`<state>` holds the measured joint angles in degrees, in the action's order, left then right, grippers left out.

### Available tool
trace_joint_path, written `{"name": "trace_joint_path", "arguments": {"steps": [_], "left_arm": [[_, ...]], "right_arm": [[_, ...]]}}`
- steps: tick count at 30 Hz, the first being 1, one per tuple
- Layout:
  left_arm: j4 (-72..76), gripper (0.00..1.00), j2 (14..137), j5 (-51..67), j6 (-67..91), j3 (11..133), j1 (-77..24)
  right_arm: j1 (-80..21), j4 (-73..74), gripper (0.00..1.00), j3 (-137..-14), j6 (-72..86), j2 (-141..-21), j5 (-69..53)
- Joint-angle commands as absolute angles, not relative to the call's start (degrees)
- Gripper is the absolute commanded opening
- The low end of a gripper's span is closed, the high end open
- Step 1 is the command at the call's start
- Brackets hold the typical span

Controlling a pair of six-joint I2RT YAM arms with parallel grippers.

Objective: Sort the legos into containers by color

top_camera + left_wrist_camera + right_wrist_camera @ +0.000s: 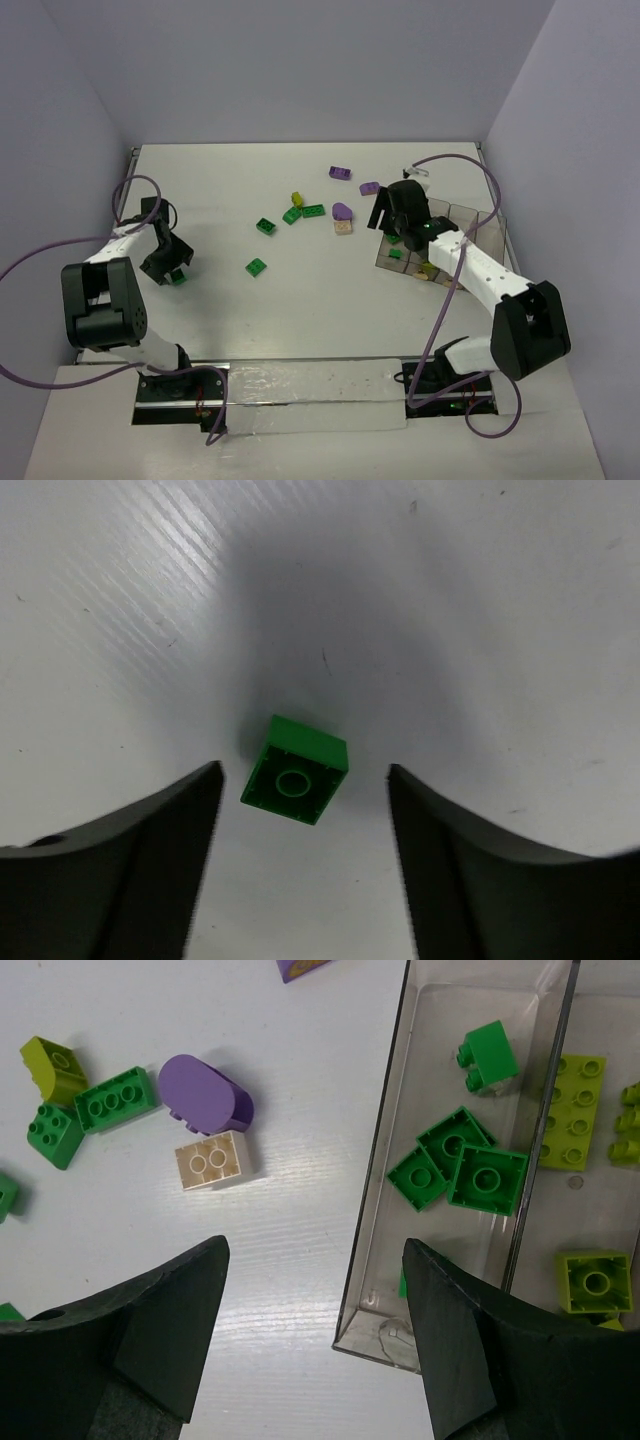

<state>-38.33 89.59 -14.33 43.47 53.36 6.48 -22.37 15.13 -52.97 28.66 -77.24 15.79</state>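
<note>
**Desk:** What is the left gripper point(304, 775) doing at its side of the table point(320, 320)?

**Photographer:** It hangs low over the surface with its fingers spread. A dark green brick point(296, 770) lies between them, hollow side up, with a gap on each side. Nothing is pinched.

**Desk:** And the right gripper point(315, 1250)?

**Photographer:** It is also spread wide and empty, over bare table just beside the outer wall of the first bin point(440, 1030).

**Desk:** What do the bins hold?

**Photographer:** The first bin has at least five green bricks point(487, 1178). The second bin point(590, 1200), joined to it, has yellow-green bricks point(572, 1110).

**Desk:** What lies loose?

**Photographer:** A rounded purple brick point(205, 1095) sits against a tan brick point(212, 1160). Beside them are a long green brick point(118, 1100), a small green brick point(52, 1135) and a curved yellow-green brick point(50, 1068). The overhead view shows two more purple bricks point(340, 173) farther back, and two green ones point(256, 266) lying apart at mid-table.
</note>
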Motion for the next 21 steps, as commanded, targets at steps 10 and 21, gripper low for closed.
{"name": "trace_joint_path", "arguments": {"steps": [10, 21], "left_arm": [[-33.6, 0.25, 86.2, -11.8, 42.9, 51.7, 5.6], [-39.3, 0.16, 84.8, -17.7, 41.8, 66.8, -27.2]], "right_arm": [[-22.9, 15.1, 0.78, -53.5, 28.6, -73.1, 16.5], [-22.9, 16.6, 0.78, -52.7, 28.6, -69.2, 18.1]]}}
